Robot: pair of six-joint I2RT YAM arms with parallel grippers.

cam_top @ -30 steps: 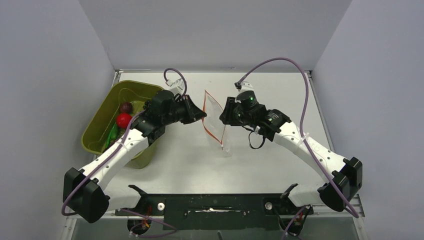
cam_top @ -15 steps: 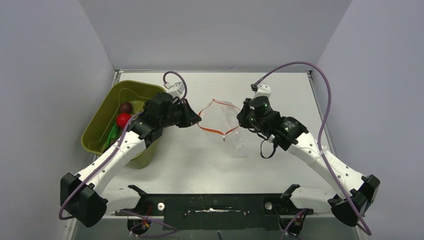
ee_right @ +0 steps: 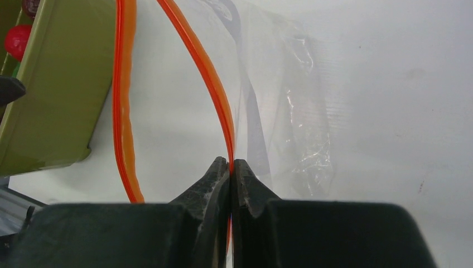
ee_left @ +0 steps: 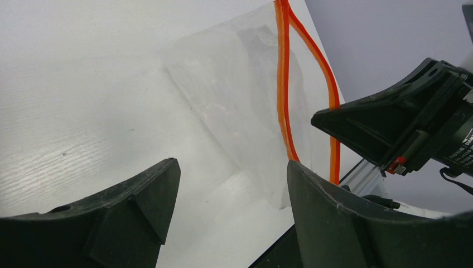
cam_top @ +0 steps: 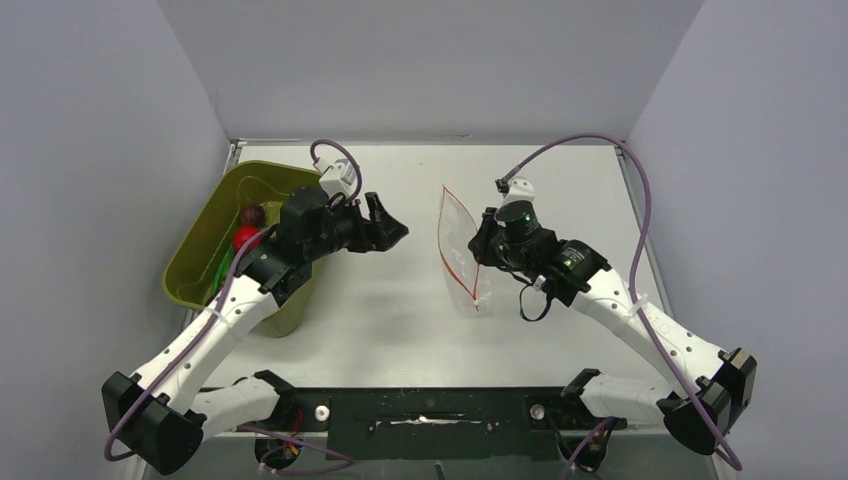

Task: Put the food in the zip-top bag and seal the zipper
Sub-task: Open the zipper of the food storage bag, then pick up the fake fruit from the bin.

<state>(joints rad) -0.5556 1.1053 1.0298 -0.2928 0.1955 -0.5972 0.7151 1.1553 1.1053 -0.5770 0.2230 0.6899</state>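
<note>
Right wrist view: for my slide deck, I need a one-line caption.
Right tool pinches the thin orange-red zipper strip of the small clear plastic bag, olive-green plastic tub beyond.

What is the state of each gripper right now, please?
Left gripper: open, holding nothing.
Right gripper: closed on the zipper of the zip-top bag.

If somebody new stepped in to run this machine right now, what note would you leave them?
Left gripper: open, empty, between the green tub and the zip-top bag.
Right gripper: shut on the zipper, holding one lip of the bag's mouth.
Food: in the tub; nothing shows inside the bag.
Done: nothing bagged.
Left: move the food into the bag, then seal the zipper.
</note>
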